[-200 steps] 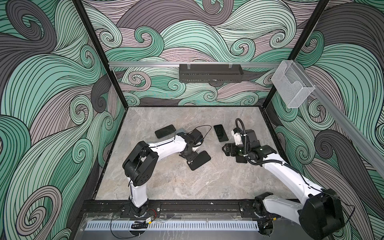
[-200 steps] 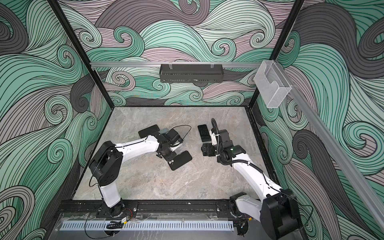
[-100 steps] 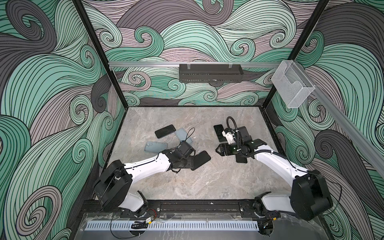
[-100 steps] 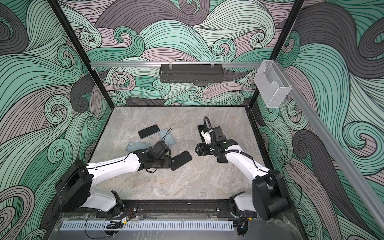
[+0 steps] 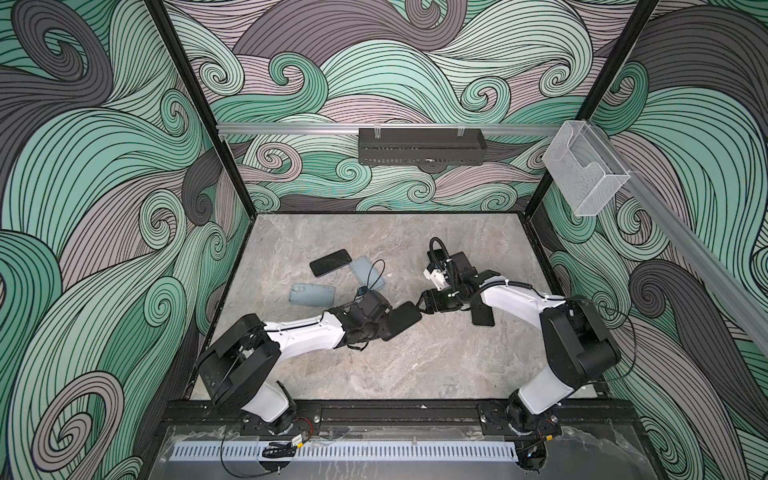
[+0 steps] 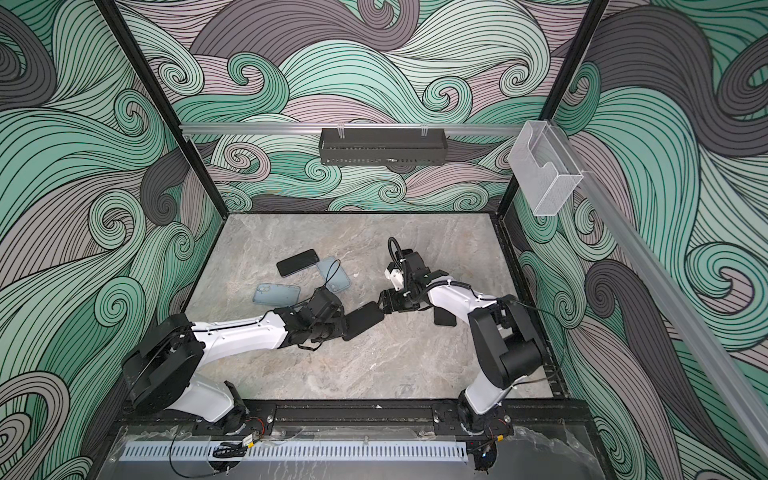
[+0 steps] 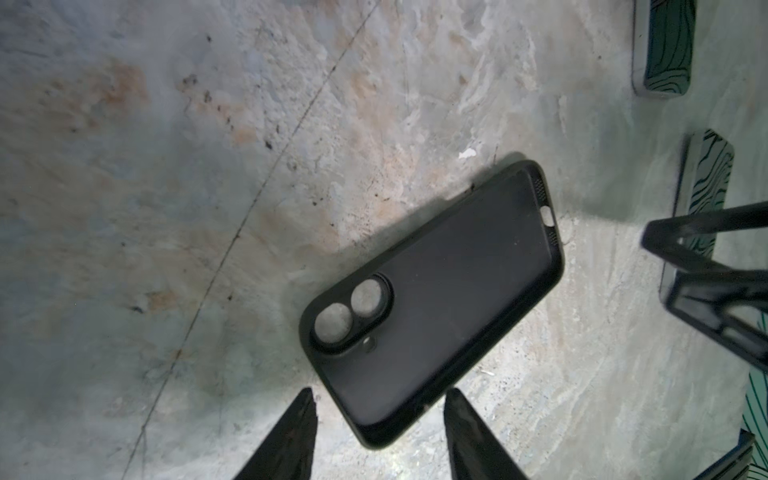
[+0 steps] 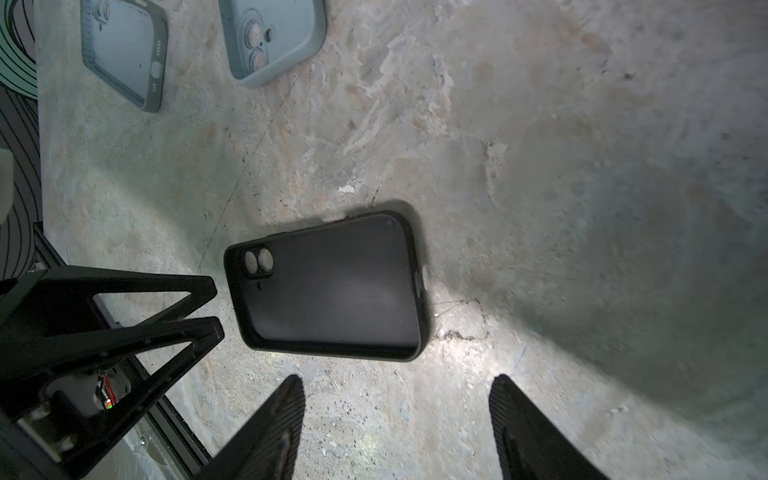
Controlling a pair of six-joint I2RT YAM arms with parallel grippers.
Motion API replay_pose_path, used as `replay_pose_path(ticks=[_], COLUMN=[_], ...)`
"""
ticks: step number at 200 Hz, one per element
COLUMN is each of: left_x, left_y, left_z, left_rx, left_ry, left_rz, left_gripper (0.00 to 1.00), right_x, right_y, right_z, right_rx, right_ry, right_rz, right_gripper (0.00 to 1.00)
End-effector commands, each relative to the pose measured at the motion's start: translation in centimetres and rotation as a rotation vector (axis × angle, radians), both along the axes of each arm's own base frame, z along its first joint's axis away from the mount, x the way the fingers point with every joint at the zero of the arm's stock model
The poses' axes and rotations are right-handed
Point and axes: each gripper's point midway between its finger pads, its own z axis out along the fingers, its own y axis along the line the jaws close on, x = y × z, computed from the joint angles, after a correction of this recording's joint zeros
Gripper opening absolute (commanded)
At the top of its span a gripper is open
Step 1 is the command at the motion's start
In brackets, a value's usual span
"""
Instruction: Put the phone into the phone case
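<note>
A black phone case (image 5: 402, 319) (image 6: 364, 320) lies hollow side up on the stone table, between my two grippers. In the left wrist view a corner of the case (image 7: 432, 299) sits between the fingers of my left gripper (image 7: 380, 399), which stands open without touching it. My right gripper (image 8: 397, 382) is open over bare table just short of the case (image 8: 328, 286). A black phone (image 5: 330, 262) (image 6: 297, 262) lies screen up further back on the left. Another dark phone (image 5: 483, 316) lies partly under my right arm.
Two pale blue cases (image 5: 312, 294) (image 5: 366, 272) lie beside the black phone at the back left, also shown in the right wrist view (image 8: 124, 54) (image 8: 274, 37). A cable loops above the left wrist. Patterned walls close the table on three sides.
My left arm has turned its gripper at the black case's front-left end, uncovering the blue cases. My right gripper has moved left to the case's other end and narrowed a little.
</note>
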Motion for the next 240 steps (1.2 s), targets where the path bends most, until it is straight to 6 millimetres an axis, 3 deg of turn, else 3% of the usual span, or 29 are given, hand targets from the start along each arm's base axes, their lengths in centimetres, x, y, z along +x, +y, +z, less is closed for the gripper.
replay_pose_path(ticks=[1,75,146,197,240], left_x=[0.4,0.1,1.2,2.3,2.8], left_y=[-0.1,1.3,0.1,2.1,3.7], left_z=[0.0,-0.6,-1.2,-1.4,-0.3], left_rx=[0.001,0.096,0.144,0.157,0.174], left_ry=[-0.01,0.033,0.072,0.067,0.052], left_rz=[0.027,0.055,-0.037,-0.01,0.007], left_gripper=[0.49,0.45,0.39,0.32,0.36], right_x=[0.2,0.4,-0.9,-2.5,-3.9], right_y=[1.4,2.3,3.2,3.8,4.0], right_z=[0.1,-2.4,-2.9,-2.6,-2.4], right_rx=[0.032,-0.006,0.002,-0.007,-0.037], right_ry=[0.004,0.025,0.065,0.077,0.096], right_rz=[0.033,0.052,0.073,0.094,0.086], right_gripper=[0.7,0.69,0.62,0.59,0.58])
